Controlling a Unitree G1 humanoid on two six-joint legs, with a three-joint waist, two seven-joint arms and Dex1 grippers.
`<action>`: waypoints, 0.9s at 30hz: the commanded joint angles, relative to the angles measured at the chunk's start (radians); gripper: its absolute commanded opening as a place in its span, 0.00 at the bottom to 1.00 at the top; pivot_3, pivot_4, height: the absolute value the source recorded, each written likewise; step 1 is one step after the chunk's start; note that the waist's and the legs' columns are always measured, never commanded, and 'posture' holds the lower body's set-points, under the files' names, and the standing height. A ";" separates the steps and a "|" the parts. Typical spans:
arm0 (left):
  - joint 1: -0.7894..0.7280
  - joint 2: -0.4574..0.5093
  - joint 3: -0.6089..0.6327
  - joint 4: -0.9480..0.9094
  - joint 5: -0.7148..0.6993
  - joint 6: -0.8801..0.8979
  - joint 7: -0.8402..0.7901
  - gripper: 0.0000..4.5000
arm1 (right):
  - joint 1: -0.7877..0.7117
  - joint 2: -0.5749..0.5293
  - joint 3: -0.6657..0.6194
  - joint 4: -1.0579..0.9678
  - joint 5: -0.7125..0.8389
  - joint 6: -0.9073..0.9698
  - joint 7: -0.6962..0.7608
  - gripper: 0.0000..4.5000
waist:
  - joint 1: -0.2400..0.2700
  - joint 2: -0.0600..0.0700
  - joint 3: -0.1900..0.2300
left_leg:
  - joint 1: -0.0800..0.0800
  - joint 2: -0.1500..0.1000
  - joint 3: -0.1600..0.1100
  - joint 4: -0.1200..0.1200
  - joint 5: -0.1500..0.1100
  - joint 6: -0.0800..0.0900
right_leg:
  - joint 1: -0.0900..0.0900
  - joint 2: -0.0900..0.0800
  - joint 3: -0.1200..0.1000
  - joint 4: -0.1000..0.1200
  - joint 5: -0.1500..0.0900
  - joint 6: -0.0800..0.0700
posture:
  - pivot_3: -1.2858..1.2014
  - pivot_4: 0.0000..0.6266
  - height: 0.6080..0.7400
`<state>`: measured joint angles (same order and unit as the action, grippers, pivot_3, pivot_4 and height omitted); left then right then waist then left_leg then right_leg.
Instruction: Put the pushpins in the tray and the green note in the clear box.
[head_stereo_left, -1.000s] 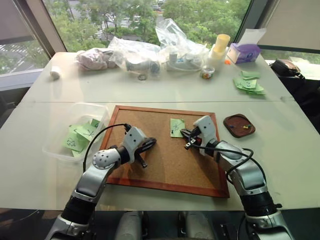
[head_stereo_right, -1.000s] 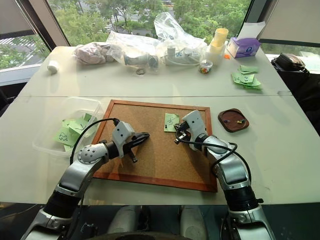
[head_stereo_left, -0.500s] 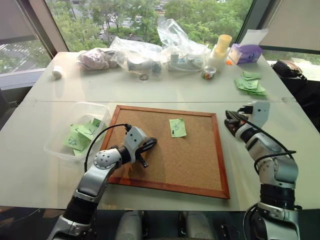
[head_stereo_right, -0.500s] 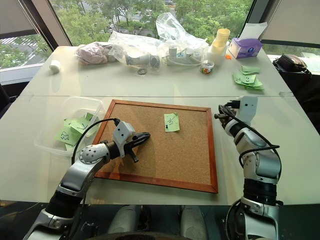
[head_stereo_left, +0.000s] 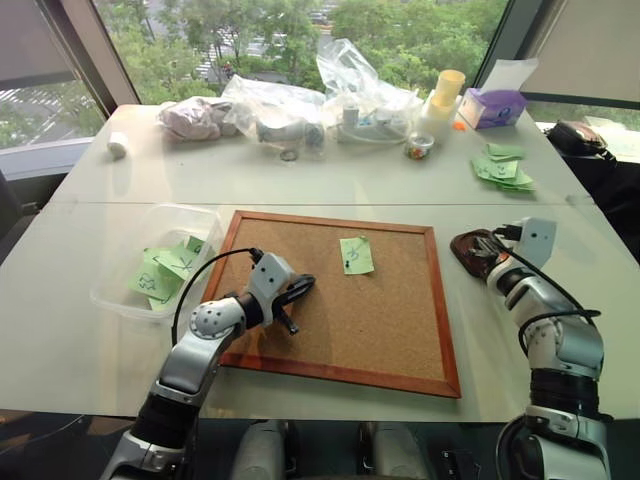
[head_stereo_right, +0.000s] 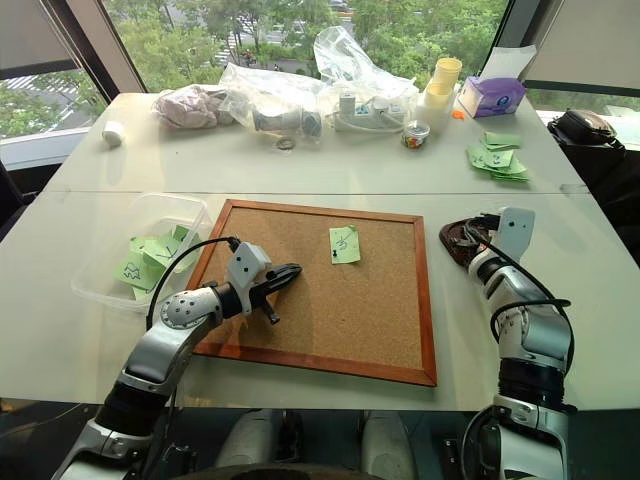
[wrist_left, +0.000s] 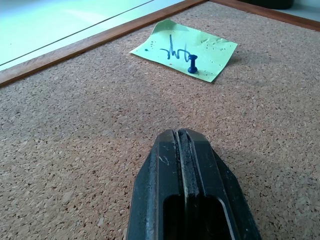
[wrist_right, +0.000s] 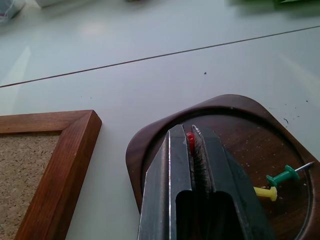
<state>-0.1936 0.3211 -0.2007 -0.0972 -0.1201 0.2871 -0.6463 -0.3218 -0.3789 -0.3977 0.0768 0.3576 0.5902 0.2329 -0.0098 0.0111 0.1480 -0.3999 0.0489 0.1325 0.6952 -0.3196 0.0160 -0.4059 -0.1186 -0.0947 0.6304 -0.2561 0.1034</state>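
Right gripper (wrist_right: 192, 137): two black fingers pinched on a red-headed pushpin (wrist_right: 190, 141), whose head shows in the narrow slit between the tips; the tips hang over the tray, towards its far rim.
Tray (wrist_right: 150, 150): small dark-brown rounded-square dish with a raised rim, on the pale table (head_stereo_left: 330, 180) just right of the cork board's frame; a green pushpin (wrist_right: 282, 176) and a yellow pushpin (wrist_right: 265, 192) lie together on its floor, to one side of the fingers and apart from them.
Left gripper (wrist_left: 182, 137): black fingers pressed flat together with nothing between them, low over bare cork on the left part of the board, pointing towards the note.
Green note (wrist_left: 182, 50): light-green square paper slip with a dark scribble, lying on the cork in the upper middle, well apart from the left gripper's tips.
Dark pushpin (wrist_left: 192, 64): dark-blue head, standing upright in the note near one edge.
Cork board (head_stereo_left: 330, 300): large, wood-framed, in the middle of the table between the two arms.
Clear box (head_stereo_left: 120, 290): transparent rounded plastic tub just left of the board, with several green paper slips (head_stereo_left: 160, 275) inside.
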 joint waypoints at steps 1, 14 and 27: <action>0.023 -0.007 -0.028 0.051 0.019 0.017 0.011 0.00 | -0.008 -0.026 -0.006 -0.005 -0.001 -0.024 0.006 0.01 | 0.000 0.000 0.000 | 0.000 0.000 0.000 0.000 0.000 0.000 | 0.000 0.000 0.000 0.000 0.000 0.000 | 0.52 0.24 1.00; 0.022 -0.011 -0.032 0.058 0.020 0.009 0.006 0.00 | -0.003 -0.035 -0.006 -0.037 0.002 -0.015 0.006 0.99 | 0.002 0.001 0.000 | 0.000 0.000 0.000 0.000 0.000 0.001 | 0.000 0.000 0.000 0.000 0.000 0.000 | 0.52 0.24 1.00; 0.024 -0.014 -0.034 0.061 0.020 0.004 0.005 0.00 | 0.017 -0.083 0.095 -0.205 0.027 0.034 0.110 0.99 | 0.002 0.001 -0.001 | 0.000 0.000 0.000 0.000 -0.002 0.003 | 0.000 0.000 0.000 0.000 0.000 0.000 | 0.52 0.24 1.00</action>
<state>-0.1931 0.3140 -0.2007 -0.0854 -0.1194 0.2714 -0.6466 -0.3069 -0.4517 -0.3371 -0.0551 0.3699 0.6213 0.3038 -0.0082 0.0125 0.1473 -0.3996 0.0489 0.1320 0.6951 -0.3220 0.0202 -0.4055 -0.1190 -0.0948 0.6302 -0.2561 0.1033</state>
